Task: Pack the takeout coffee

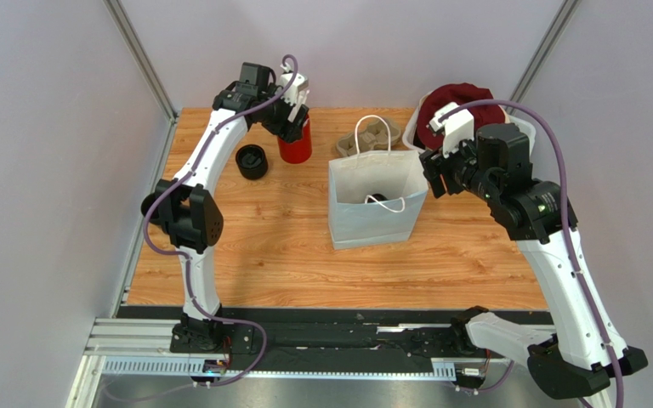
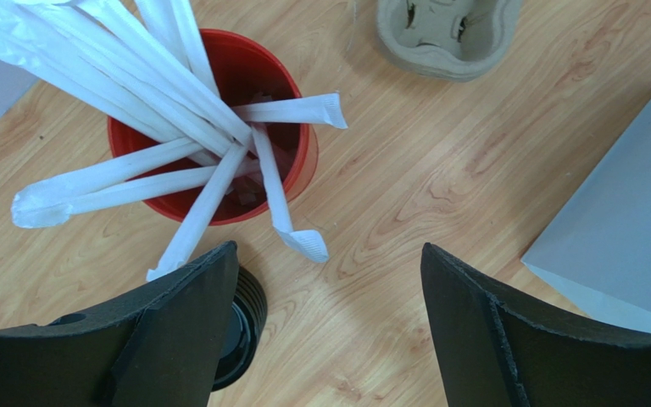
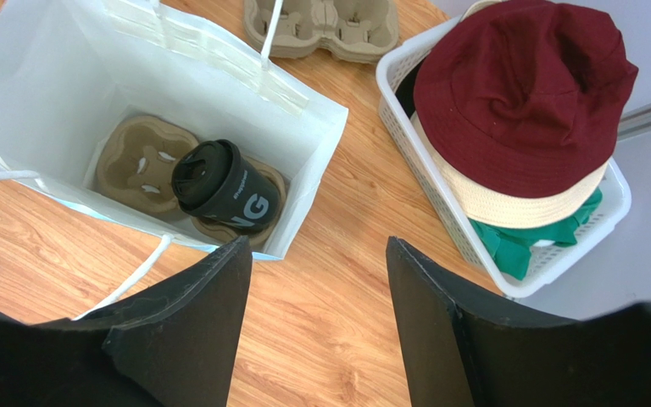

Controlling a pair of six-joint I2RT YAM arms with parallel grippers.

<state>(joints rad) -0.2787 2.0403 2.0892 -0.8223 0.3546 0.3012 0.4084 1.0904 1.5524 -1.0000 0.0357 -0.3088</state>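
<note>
Coffee (image 3: 223,186) is sitting, seemingly tilted, in the carrier (image 3: 138,157) inside the white bag (image 3: 41,93), so packing is looking nearly done. Right gripper (image 3: 316,254) is hanging open, empty; left gripper (image 2: 329,254) is gaping empty above the straws (image 2: 134,178).

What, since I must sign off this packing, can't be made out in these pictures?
Top view: the front wall of the white bag hides nearly all of the coffee cup.
Left wrist view: the left finger covers most of the black round piece.
Right wrist view: the hats hide what lies deeper in the basket.
</note>
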